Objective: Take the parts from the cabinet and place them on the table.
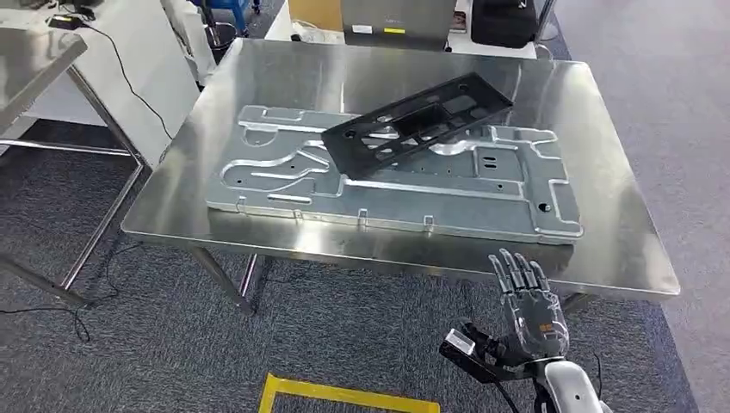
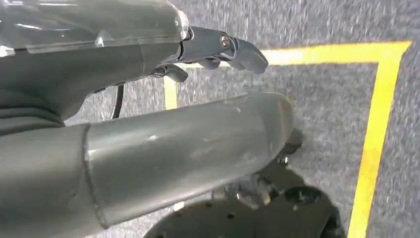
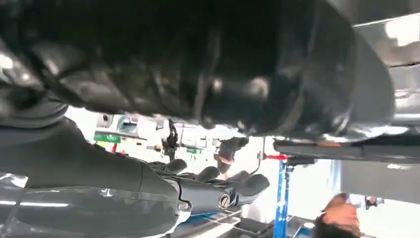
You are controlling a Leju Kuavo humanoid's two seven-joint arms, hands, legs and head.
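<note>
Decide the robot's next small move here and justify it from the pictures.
Probably lower the right hand away from the table. The black plastic frame already lies on the metal panel, and the hand is open, holding nothing, at the near edge.

Shiny stainless-steel desk (image 1: 258, 77) on steel legs, standing on grey carpet. Large flat stamped silver sheet-metal panel (image 1: 482, 194) lies directly on it, spanning most of its width. Black rectangular plastic frame (image 1: 417, 125) rests tilted across the panel's far side.
</note>
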